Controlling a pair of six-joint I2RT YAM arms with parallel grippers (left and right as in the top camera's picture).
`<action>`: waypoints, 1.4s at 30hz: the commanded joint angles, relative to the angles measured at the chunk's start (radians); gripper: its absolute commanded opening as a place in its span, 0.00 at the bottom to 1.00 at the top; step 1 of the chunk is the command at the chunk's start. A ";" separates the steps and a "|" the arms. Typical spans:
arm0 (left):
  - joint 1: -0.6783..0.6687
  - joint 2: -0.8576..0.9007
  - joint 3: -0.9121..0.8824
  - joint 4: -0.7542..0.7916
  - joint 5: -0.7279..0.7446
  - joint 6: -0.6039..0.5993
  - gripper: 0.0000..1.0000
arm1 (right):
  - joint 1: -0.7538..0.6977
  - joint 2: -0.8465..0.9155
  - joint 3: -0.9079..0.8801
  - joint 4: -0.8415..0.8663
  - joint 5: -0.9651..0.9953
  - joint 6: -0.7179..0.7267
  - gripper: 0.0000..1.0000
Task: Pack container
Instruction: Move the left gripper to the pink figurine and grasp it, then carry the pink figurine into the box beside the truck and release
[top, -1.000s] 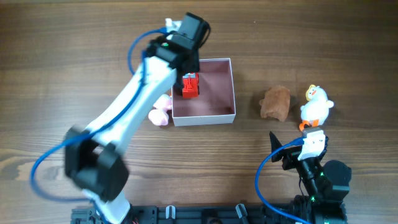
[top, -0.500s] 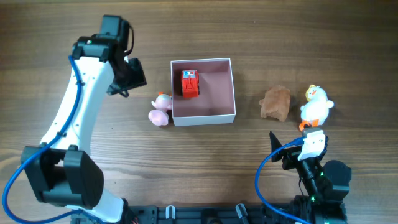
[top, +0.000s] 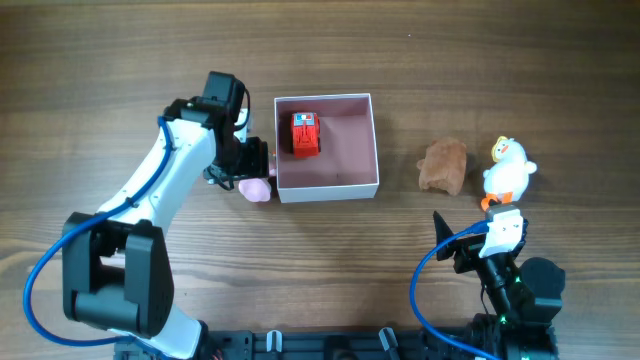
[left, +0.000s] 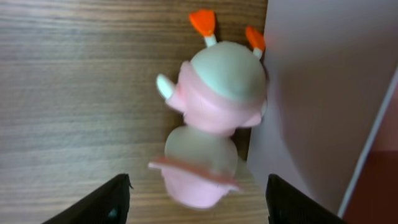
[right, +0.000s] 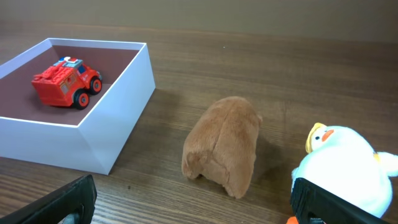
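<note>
Hovering low over the wooden counter (top: 120, 80), my left fingers (top: 250, 165) are spread wide and hold nothing. In the left wrist view their two dark tips sit at the bottom corners, with a small pink and white toy (left: 211, 118) between them but further out. The toy lies on its side, its orange feet pointing away from me, and it touches the outer left wall of the box (top: 325, 190).

The box sits near the middle of the counter, open at the top, with white walls outside and dusty pink inside. A red toy truck (top: 305, 134) rests on its floor, close to the left wall and toward the far side. The rest of the floor is bare.

My right fingers (top: 447, 242) are parked near the front edge of the counter, well apart from the box, also open and holding nothing. Ahead of them lie a brown plush lump (top: 444, 165) and, just beside it on the right, a white duck toy (top: 508, 168) with a yellow cap and an orange foot. Both stand on the counter to the right of the box, outside it.
</note>
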 joint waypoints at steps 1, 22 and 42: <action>-0.010 0.007 -0.052 0.045 0.017 0.023 0.71 | 0.000 -0.006 0.000 0.003 -0.013 0.015 0.99; -0.010 0.005 -0.159 0.183 -0.024 0.023 0.10 | 0.000 -0.006 0.000 0.003 -0.013 0.014 0.99; -0.160 -0.178 0.154 0.052 0.003 -0.114 0.04 | 0.000 -0.006 0.000 0.003 -0.013 0.014 1.00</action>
